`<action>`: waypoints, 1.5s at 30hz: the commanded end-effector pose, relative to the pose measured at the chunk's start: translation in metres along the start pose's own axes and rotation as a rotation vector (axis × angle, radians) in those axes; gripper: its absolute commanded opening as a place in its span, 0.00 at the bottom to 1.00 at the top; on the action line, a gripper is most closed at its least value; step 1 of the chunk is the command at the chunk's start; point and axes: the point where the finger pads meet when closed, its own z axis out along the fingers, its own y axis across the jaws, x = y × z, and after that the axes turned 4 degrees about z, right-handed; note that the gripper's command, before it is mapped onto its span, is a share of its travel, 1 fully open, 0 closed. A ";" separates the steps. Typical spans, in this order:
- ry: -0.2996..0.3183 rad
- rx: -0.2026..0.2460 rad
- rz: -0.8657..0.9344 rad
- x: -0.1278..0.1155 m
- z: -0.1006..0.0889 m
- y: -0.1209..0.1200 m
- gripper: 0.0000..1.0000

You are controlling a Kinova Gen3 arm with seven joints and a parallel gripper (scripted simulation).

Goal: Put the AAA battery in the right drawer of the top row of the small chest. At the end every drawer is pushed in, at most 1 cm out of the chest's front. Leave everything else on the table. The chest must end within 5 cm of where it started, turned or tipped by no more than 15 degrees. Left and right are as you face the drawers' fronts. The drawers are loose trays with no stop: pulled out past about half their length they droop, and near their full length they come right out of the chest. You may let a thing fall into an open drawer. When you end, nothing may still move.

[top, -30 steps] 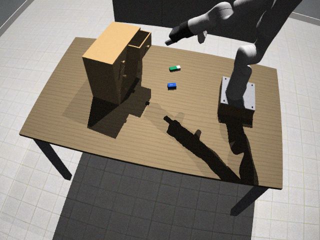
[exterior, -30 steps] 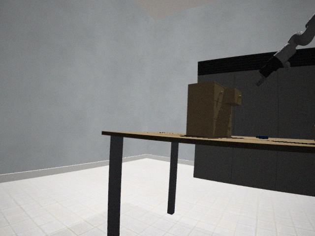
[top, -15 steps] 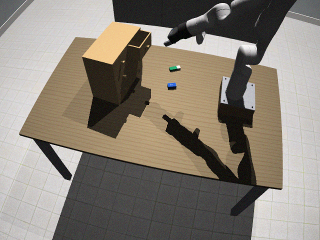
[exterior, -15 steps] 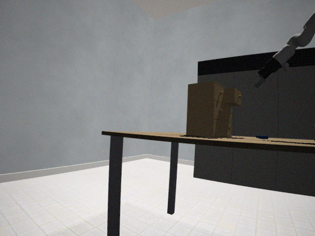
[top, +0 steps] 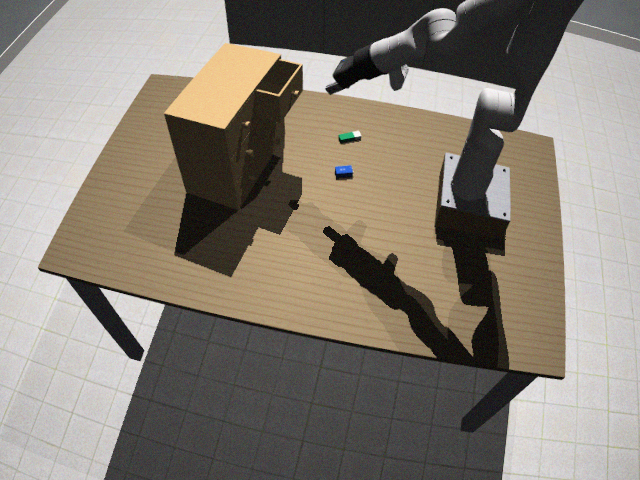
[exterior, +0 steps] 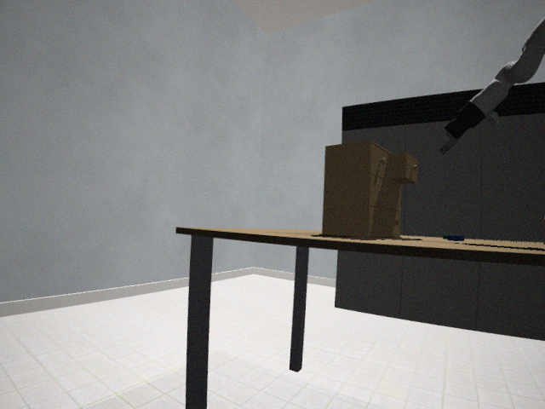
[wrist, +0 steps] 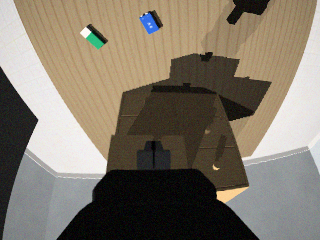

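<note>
The small wooden chest [top: 227, 124] stands on the left half of the table. Its top-row right drawer [top: 281, 77] is pulled partway out; the other drawers look pushed in. A tiny dark spot [top: 294, 205], only a shadow, lies on the table in the shadow in front of the chest; it also shows in the wrist view [wrist: 207, 56]. My gripper [top: 330, 88] [exterior: 444, 149] is shut and empty. It hangs in the air out in front of the open drawer, a little above the chest's top. In the wrist view the shut fingertips [wrist: 154, 154] point over the chest [wrist: 176, 134].
A green-and-white block [top: 349, 136] and a blue block [top: 343, 171] lie on the table between the chest and the arm's base [top: 474, 198]. A dark cabinet [exterior: 439, 198] stands behind the table.
</note>
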 end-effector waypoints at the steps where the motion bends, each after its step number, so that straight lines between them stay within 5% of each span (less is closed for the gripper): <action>1: -0.013 0.015 0.015 0.000 0.005 -0.007 0.00; 45: -0.013 0.016 0.015 0.006 0.039 -0.009 0.00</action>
